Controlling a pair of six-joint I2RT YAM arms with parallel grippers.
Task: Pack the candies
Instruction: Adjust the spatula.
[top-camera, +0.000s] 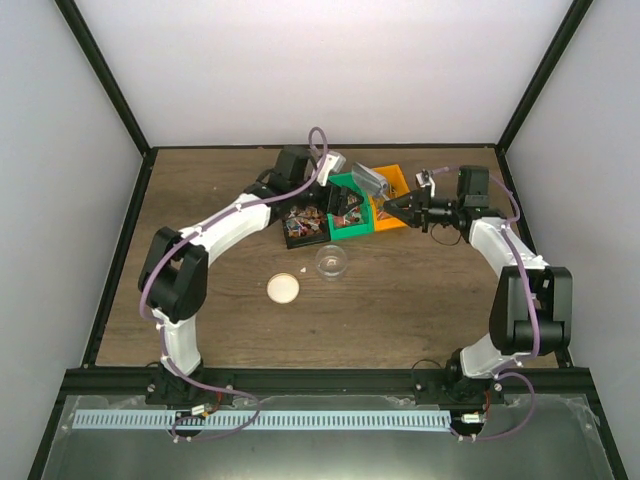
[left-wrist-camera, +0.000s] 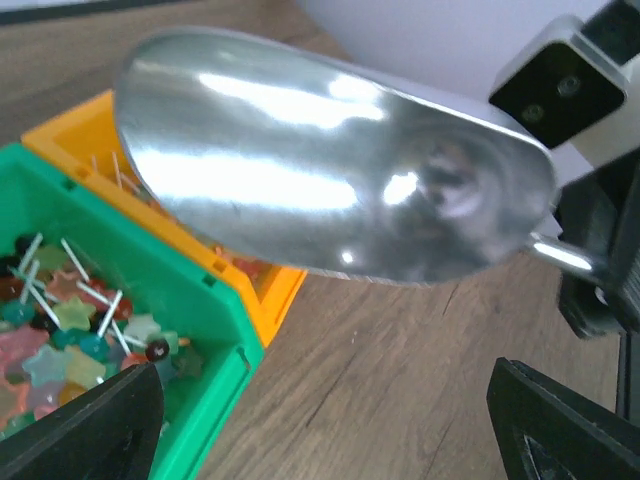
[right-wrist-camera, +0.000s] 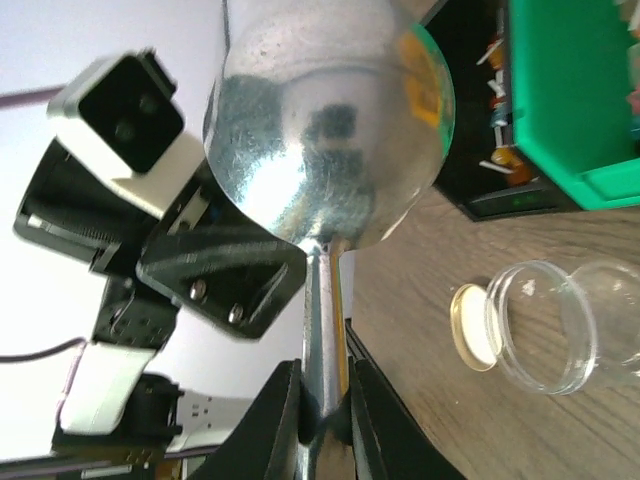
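Right fingers (right-wrist-camera: 272, 432) pinching, shiny rounded scoop (right-wrist-camera: 325, 120)

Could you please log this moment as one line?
right gripper: shut on scoop | left gripper: open, by scoop bowl | scoop: empty, above orange bin | jar: lid off

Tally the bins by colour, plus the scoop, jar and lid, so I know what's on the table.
black bin: 1
green bin: 1
orange bin: 1
scoop: 1
jar: 1
lid: 1
Total: 6
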